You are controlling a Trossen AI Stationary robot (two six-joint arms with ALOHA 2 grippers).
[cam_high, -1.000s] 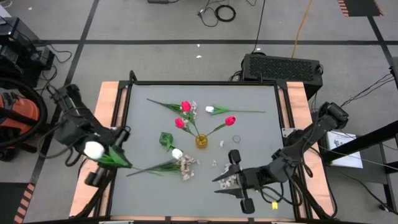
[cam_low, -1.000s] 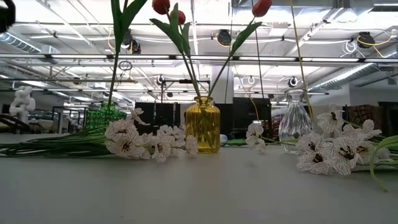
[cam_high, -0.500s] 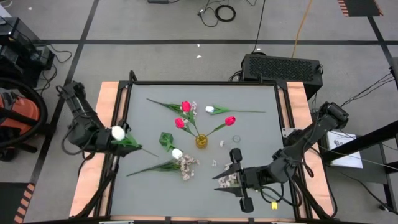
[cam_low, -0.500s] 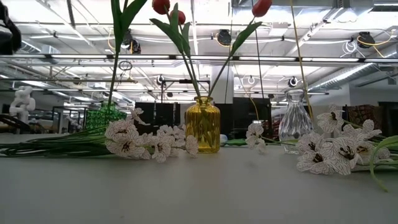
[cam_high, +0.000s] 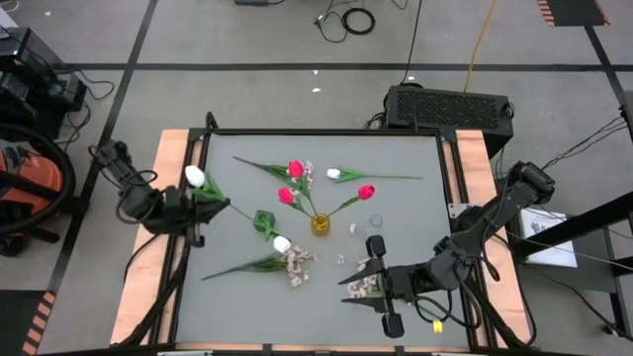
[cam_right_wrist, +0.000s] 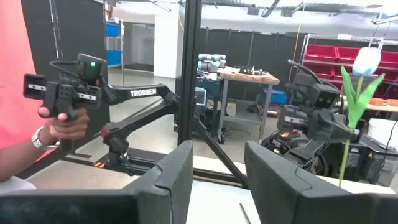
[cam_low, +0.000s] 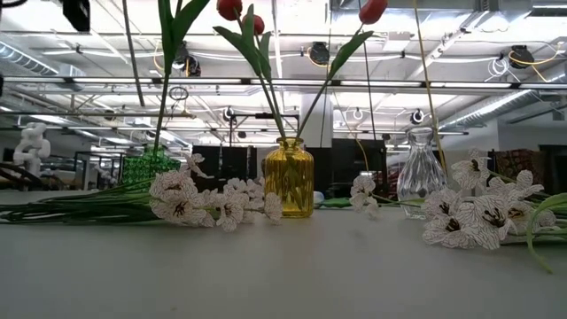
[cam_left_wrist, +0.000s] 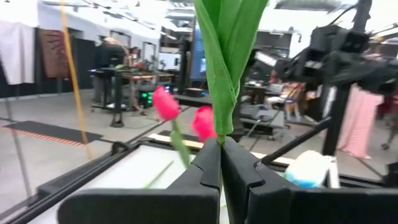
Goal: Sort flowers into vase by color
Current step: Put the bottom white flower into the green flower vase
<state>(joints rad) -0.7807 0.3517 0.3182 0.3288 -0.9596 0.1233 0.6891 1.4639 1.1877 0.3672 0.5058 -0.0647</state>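
Left gripper [cam_high: 194,210], jaws clamped on the white tulip [cam_high: 195,176] stem above the tabletop's left edge, risks slippage or snagging the green vase [cam_high: 264,223]; right gripper [cam_high: 358,289] idles part-open near pale blossoms.

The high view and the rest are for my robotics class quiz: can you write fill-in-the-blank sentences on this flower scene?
1. The left tool is shut on a ____ tulip.
2. The red tulips stand in the ____ vase.
3. The clear vase holds ____ flowers.
4. The right tool hovers over a spray of pale ____.

Missing words: white; yellow; no; blossoms
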